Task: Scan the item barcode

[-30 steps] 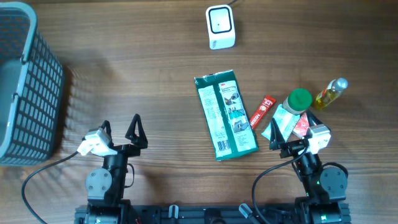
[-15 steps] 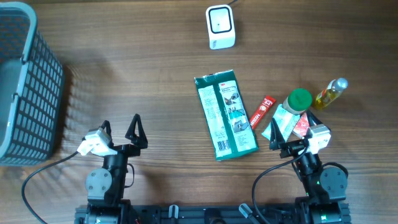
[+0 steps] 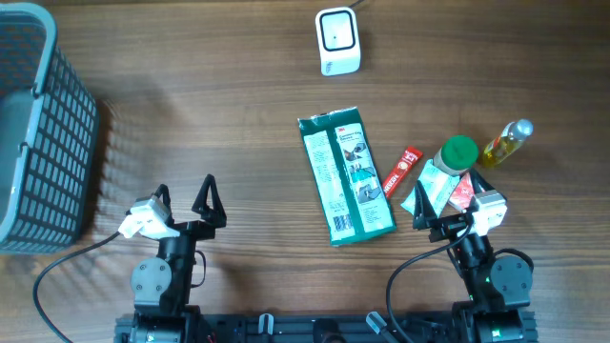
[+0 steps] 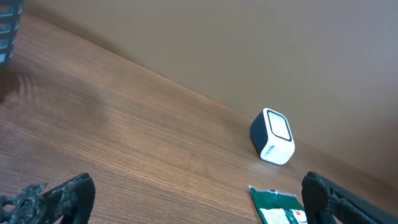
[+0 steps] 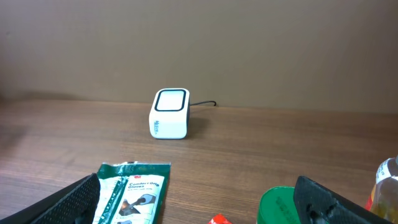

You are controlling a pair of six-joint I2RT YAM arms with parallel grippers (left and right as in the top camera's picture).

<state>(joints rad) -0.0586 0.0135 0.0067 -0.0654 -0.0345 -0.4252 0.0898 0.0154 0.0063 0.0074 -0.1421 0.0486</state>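
Left hand (image 3: 184,189), right hand (image 3: 448,208) spread fully, grasping nothing. Wooden worktop (image 3: 219,95) bearing green packet (image 3: 345,174) at centre, white scanner (image 3: 337,41) beyond, grey basket (image 3: 38,133) at left.

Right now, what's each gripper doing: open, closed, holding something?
Left gripper: open, holding nothing.
Right gripper: open, holding nothing.
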